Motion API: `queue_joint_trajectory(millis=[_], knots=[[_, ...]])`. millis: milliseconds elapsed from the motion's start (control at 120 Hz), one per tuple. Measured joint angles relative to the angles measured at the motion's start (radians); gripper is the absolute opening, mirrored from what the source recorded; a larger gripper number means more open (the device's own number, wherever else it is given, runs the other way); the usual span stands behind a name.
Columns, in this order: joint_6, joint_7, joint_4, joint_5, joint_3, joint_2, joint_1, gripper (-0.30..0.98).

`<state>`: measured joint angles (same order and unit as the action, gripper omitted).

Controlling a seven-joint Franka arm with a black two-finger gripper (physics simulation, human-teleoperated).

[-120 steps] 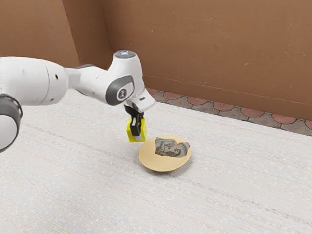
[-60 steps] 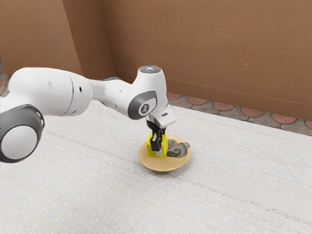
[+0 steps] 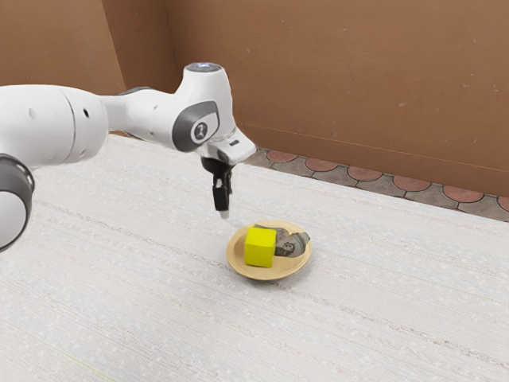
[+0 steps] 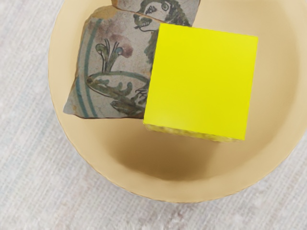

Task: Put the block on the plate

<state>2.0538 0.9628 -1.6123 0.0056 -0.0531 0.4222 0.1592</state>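
Fingers (image 3: 222, 202) are hanging over the near side of the plate, standing apart, gripping nothing. Block (image 3: 260, 247) is sitting in the plate (image 3: 270, 274), below the fingers and off toward the exterior view's right, looking roughly level. Shard (image 4: 115, 67), patterned, is lying in the plate too, beyond the block from the fingers; block is overlapping it in the wrist view, can't tell if it's touching or propping an edge. Bench (image 3: 382, 310) is carrying the plate under all this.

Placing is looking done; only backing away seems to be remaining. Risks: if the block is leaning on the shard, uneven support could be tipping or sliding it on the curved plate. Fingers dipping or swinging back toward the block could be knocking it into the shard; catching the rim could be dragging the plate. Going straight up is looking safest.
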Motion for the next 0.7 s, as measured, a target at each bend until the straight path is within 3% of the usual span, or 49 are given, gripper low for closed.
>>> queue_joint_trajectory(millis=[183,383,700], knots=[[-0.126,-0.115,0.002,-0.002,-0.019,-0.107,-0.084,0.67],[-0.262,-0.236,0.065,0.021,-0.02,-0.198,-0.107,0.68],[-0.34,-0.367,0.06,0.033,-0.02,-0.254,-0.137,0.69]])
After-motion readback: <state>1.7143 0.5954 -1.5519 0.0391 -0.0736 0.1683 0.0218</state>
